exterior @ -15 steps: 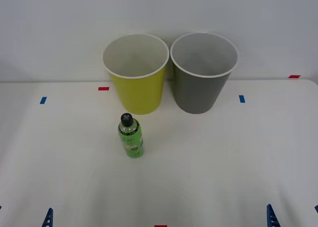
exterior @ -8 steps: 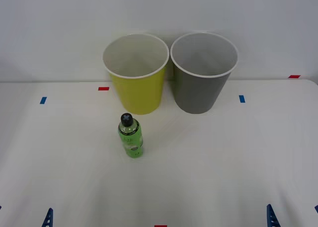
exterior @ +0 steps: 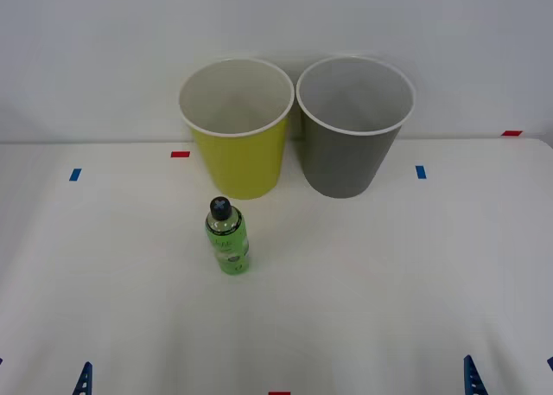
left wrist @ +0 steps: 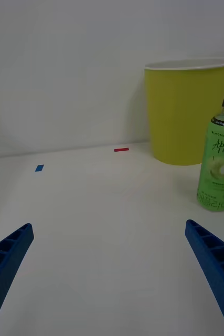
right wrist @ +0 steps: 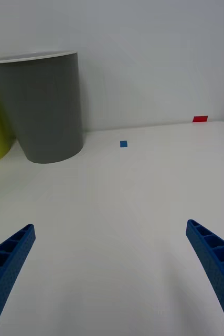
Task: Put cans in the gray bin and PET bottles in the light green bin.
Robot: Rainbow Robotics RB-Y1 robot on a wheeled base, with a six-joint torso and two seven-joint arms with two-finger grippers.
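The light green bin and the gray bin stand upright side by side at the back of the white table, gray to the right. A small PET bottle with a green label and black cap stands in front of the light green bin. Cans are out of view. My left gripper is open near the table's front left, facing the PET bottle and the light green bin. At the front right my right gripper is open, with the gray bin ahead of it.
Small tape marks lie on the table: red tape and blue tape on the left, blue tape and red tape on the right. A white wall rises directly behind the bins.
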